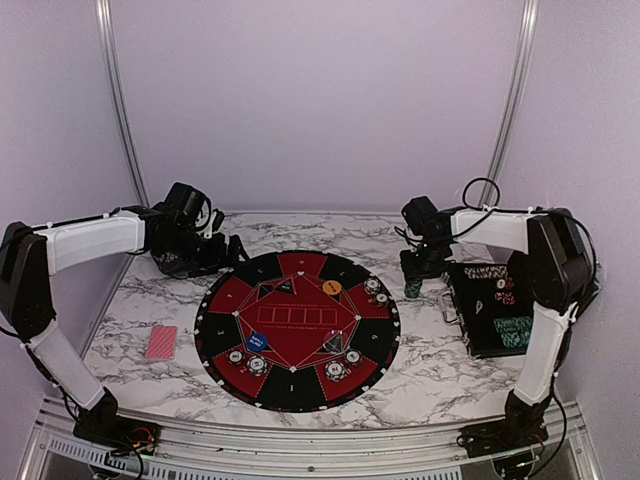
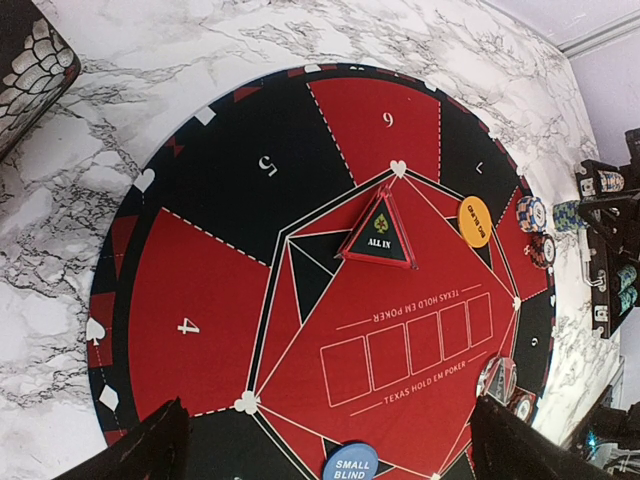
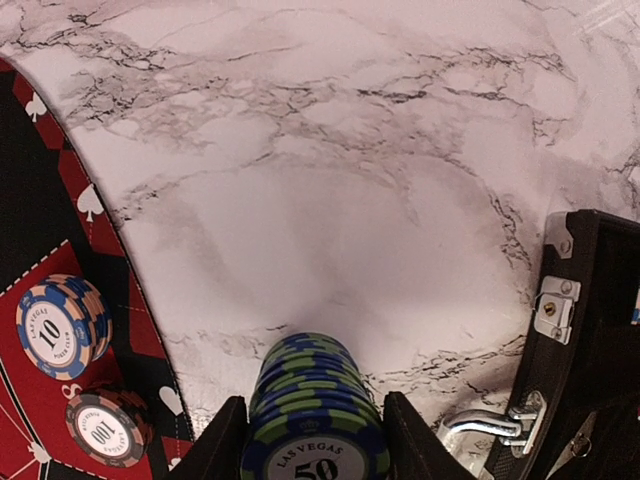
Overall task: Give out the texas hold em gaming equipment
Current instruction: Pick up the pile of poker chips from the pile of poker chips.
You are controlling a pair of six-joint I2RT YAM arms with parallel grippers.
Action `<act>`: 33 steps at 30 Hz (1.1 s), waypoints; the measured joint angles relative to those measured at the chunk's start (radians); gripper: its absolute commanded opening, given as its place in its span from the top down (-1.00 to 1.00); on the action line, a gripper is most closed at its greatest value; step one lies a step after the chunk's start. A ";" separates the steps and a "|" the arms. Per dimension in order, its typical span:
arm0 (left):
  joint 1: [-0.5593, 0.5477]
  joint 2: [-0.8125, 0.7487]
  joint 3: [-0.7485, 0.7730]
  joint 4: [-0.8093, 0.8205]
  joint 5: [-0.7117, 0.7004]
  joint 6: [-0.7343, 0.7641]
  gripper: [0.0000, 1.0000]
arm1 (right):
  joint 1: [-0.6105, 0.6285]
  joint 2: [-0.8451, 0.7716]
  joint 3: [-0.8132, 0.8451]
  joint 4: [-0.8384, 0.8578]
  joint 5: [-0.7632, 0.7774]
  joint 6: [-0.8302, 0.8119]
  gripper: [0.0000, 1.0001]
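The right pincer (image 1: 413, 283) is closed on a stack of green-and-blue chips (image 3: 312, 400) (the top one reads 50), with a finger (image 3: 215, 448) on either side. It is at the bare strip of counter (image 1: 420, 350) between the round mat (image 1: 297, 395) and the black case (image 3: 590, 330); whether the stack touches the marble I cannot tell. That strip is narrow: the mat's rim lies just left of the stack and the case's latched edge just right of it, while ahead the marble runs open to the back wall. Just inside the mat's rim sit a blue-and-cream 10 stack (image 3: 60, 325) and a dark 100 stack (image 3: 105, 428). The left pincer (image 1: 225, 252) stands wide open, holding nothing, at the mat's far-left edge. On the mat lie an orange disc (image 2: 474, 220), an All In triangle (image 2: 378, 232) and a blue small-blind marker (image 2: 350, 465), with more chip stacks (image 1: 257, 364) near the front rim. Red-backed cards (image 1: 160, 342) lie on open counter left of the mat, well apart from its rim.
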 measured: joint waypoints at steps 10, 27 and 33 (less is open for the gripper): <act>0.000 0.000 0.000 0.000 0.000 0.000 -0.98 | 0.000 -0.006 0.005 -0.014 0.008 0.000 0.18; 0.000 0.000 0.000 0.000 0.000 0.000 -0.98 | 0.021 -0.051 0.043 -0.052 0.028 0.000 0.17; 0.000 0.000 0.000 0.000 0.000 -0.001 -0.98 | 0.069 -0.054 0.056 -0.072 0.041 0.001 0.18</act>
